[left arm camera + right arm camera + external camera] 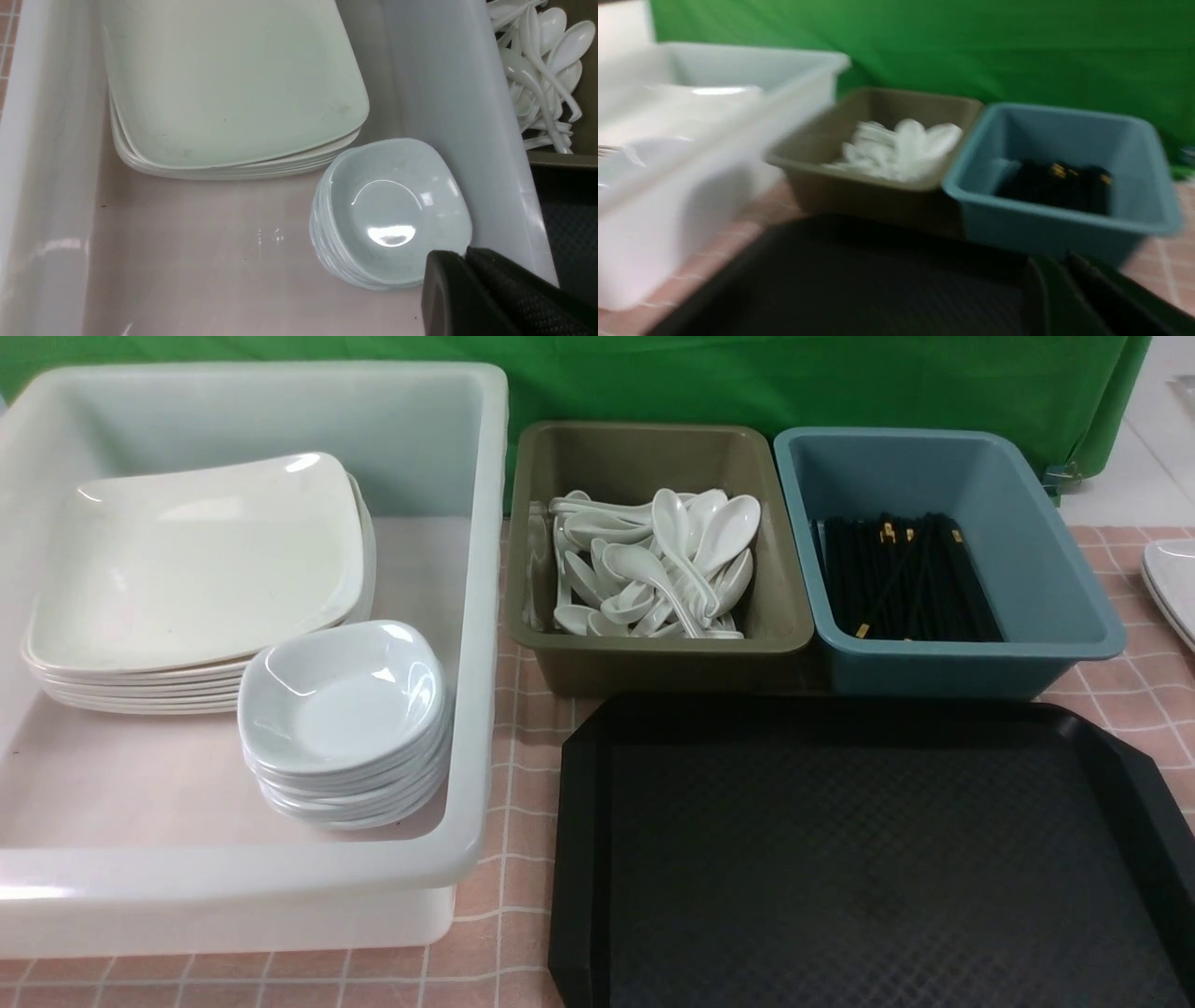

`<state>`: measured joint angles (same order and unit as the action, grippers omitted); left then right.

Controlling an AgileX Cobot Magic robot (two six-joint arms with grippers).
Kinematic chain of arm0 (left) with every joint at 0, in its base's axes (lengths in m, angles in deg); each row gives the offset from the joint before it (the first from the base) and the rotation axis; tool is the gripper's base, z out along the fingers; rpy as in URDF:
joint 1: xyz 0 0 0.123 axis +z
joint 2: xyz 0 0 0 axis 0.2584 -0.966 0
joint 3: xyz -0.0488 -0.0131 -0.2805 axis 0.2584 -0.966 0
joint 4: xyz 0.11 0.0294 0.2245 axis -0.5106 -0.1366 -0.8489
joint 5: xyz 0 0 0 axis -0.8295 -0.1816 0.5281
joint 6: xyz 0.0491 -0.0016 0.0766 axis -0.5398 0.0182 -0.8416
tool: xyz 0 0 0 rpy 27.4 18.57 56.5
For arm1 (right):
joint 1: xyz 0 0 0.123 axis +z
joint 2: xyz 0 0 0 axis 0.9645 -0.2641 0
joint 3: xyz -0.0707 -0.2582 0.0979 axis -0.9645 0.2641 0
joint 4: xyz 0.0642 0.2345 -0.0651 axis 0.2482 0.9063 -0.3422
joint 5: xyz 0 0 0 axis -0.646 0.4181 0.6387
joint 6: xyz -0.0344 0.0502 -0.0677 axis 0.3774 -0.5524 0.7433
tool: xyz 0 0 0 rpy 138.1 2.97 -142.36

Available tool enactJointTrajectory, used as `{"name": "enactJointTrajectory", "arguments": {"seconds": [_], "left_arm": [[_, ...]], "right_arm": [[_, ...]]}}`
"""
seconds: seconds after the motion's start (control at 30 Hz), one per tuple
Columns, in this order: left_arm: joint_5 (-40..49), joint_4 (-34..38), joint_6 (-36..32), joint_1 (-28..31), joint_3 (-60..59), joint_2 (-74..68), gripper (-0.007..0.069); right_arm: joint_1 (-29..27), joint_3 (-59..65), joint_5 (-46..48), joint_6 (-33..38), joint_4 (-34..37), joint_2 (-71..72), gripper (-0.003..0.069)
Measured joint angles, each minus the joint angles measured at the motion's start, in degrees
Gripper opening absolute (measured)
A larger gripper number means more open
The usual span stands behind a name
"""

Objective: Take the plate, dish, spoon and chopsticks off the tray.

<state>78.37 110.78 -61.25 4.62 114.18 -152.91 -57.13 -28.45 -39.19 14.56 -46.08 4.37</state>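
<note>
The black tray (868, 859) lies at the front right with nothing on its textured floor. A large white plate (196, 560) tops a stack in the white tub, and a small bluish dish (341, 695) tops a second stack in front of it. Several white spoons (653, 560) are piled in the olive tub, and black chopsticks (906, 579) lie in the blue tub. Neither arm shows in the front view. My left gripper (465, 254) is shut and empty above the dish (392, 210) stack. My right gripper (1066, 256) hovers over the tray (854, 280), blurred, its fingers together.
The big white tub (467, 709) fills the left side. Behind the tray, the olive tub (644, 658) and the blue tub (1074, 569) stand side by side. More white dishware (1172, 583) shows at the right edge. A green backdrop closes the far side.
</note>
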Motion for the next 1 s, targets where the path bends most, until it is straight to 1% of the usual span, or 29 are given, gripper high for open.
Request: {"name": "enactJointTrajectory", "arguments": {"seconds": [0.1, 0.13, 0.23, 0.37, 0.5, 0.57, 0.63, 0.67, 0.7, 0.73, 0.77, 0.8, 0.83, 0.87, 0.9, 0.93, 1.0], "left_arm": [[0.0, 1.1, 0.4, 0.0, -0.1, -0.6, 0.0018], [-0.2, 1.9, 0.4, 0.0, -0.8, -0.8, 0.0018], [-1.0, 4.3, 0.6, 0.0, -3.6, -0.9, 0.0018], [-2.9, 7.4, 0.5, -0.1, -7.8, -1.0, 0.0018], [-4.2, 7.2, 0.4, -2.2, -9.2, -1.1, 0.0018], [-4.3, 7.1, 0.4, -5.3, -9.2, -1.1, 0.0018], [-4.2, 6.9, 0.4, -9.6, -9.2, -1.1, 0.0018], [-4.0, 6.2, 0.6, -13.6, -9.2, -1.1, 0.0018], [-3.8, 5.9, 0.6, -14.7, -9.2, -1.1, 0.0018], [-3.1, 4.0, 1.2, -19.3, -9.2, -1.1, 0.0018], [-2.9, 3.5, 1.3, -20.4, -9.2, -1.1, 0.0018], [-1.9, 1.5, 1.4, -24.9, -9.2, -1.1, 0.0018], [-1.3, 0.8, 1.4, -26.5, -9.2, -1.1, 0.0018], [-0.4, -0.4, 1.4, -29.4, -9.2, -1.1, 0.0018], [-0.2, -0.6, 1.5, -29.9, -9.2, -1.0, 0.0018], [0.3, -1.8, 2.0, -32.7, -9.3, -0.8, 0.0018], [0.5, -2.7, 4.3, -36.3, -9.3, 0.0, 0.0018]], "right_arm": [[-4.9, 5.1, 0.0, 0.0, -1.6, 3.6, 0.0111], [-7.4, 7.8, 0.1, 0.0, -3.0, 5.2, 0.0115], [-10.8, 12.0, 0.3, 0.0, -4.0, 7.0, 0.0124], [-13.3, 15.1, 0.4, 0.0, -4.4, 7.0, 0.0132], [-13.9, 15.1, 0.8, 0.0, -4.5, 7.0, 0.0139], [-13.9, 15.1, 0.9, 0.0, -4.5, 7.0, 0.0142], [-13.9, 15.1, 0.9, 0.0, -4.5, 7.0, 0.0144], [-13.9, 15.1, 0.9, 0.0, -4.5, 7.0, 0.0147], [-13.9, 15.1, 0.9, 0.0, -4.5, 7.0, 0.0147], [-13.9, 15.1, 0.9, 0.0, -4.5, 7.0, 0.015], [-13.9, 15.1, 0.9, 0.0, -4.5, 7.0, 0.0151], [-13.9, 15.1, 0.9, 0.0, -4.5, 7.0, 0.0153], [-13.9, 15.1, 0.9, 0.0, -4.5, 7.0, 0.0155], [-13.9, 15.1, 0.9, 0.0, -4.5, 7.0, 0.0157], [-13.9, 15.1, 0.9, 0.0, -4.5, 7.0, 0.0158], [-13.9, 15.1, 0.9, 0.0, -4.5, 7.0, 0.016], [-13.9, 15.1, 0.9, 0.0, -4.5, 7.0, 0.0165]]}}
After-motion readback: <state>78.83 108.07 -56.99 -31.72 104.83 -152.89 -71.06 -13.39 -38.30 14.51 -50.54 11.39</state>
